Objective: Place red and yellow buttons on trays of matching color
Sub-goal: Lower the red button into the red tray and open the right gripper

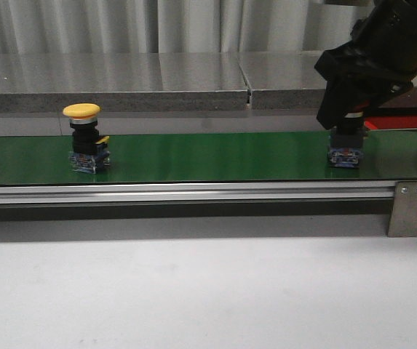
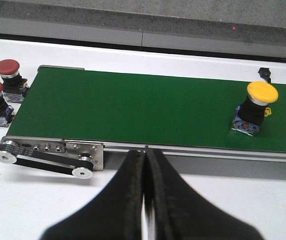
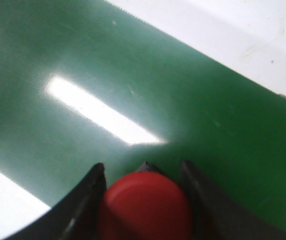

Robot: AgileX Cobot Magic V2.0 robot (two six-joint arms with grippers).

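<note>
Far left, off the belt end per left wrist view: two red buttons [image 2: 0, 87] sit on the white table [image 2: 192, 210], close together, just beside the green belt [image 2: 133, 107]. Left gripper [image 2: 145, 200] hangs back over the table near the belt's front rail, fingers pressed together, nothing between them.

Moving right: yellow button [image 1: 86, 138] stands upright on the belt, left-centre in front view, untouched, well apart from any gripper.

Right end now. Right gripper [image 1: 348, 123] is down over a red-capped button [image 3: 145, 207], which stands on the belt w/ its blue base [image 1: 345, 156] showing below the fingers. Wrist cam shows a finger each side of the cap, hugging it; whether they actually pinch yet, can't tell. Red tray [image 1: 404, 125] peeks out behind the arm, just beyond the belt.

Step in hand, I'd say: securing this red one. Do it well: squeeze on the dark body under the cap, not the rounded cap edge, keep it centred, lift straight up before swinging to the tray, so the base clears the belt w/o tipping.
</note>
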